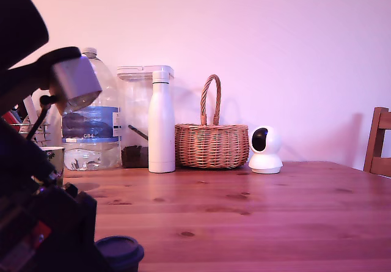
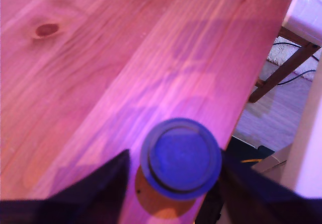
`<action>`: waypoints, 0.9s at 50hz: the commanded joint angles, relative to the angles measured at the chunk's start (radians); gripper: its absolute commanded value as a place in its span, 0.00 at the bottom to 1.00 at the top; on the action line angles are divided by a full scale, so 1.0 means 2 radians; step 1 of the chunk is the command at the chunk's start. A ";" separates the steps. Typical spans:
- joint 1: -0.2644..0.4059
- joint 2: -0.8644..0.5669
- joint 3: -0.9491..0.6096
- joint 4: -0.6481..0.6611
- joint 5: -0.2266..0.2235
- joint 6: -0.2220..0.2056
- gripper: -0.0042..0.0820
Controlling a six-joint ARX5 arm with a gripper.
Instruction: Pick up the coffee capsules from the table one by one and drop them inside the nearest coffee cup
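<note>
Dim pink-purple cast throughout; the arm (image 1: 30, 162) is a blurred silhouette, soft shadows on the table (image 2: 100, 83).

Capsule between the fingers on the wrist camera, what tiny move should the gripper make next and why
Probably close. The capsule sits between the open gripper fingers, gaps showing on both sides, still resting on the table near its edge. Squeezing gently should secure it before lifting toward the cup.

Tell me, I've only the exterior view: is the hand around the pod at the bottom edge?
Observer: Yes. In the wrist view the pod sits between the hand's two fingers, flat top up.
Operator: Closed on it?
Observer: Not yet; a gap shows beside one finger.
Operator: Room on the table?
Observer: Little. The pod lies close to the table's edge, with floor beyond.
</note>
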 commanded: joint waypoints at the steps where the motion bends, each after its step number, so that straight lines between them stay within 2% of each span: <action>1: -0.002 0.006 0.002 0.002 -0.001 -0.002 0.46; 13: -0.002 0.006 0.002 0.002 -0.001 -0.002 0.29; 21: -0.001 0.005 0.002 0.001 -0.001 -0.014 0.22; 35: 0.006 -0.001 0.002 -0.006 -0.001 -0.018 0.19; 45: 0.021 -0.046 0.002 -0.001 -0.002 -0.028 0.19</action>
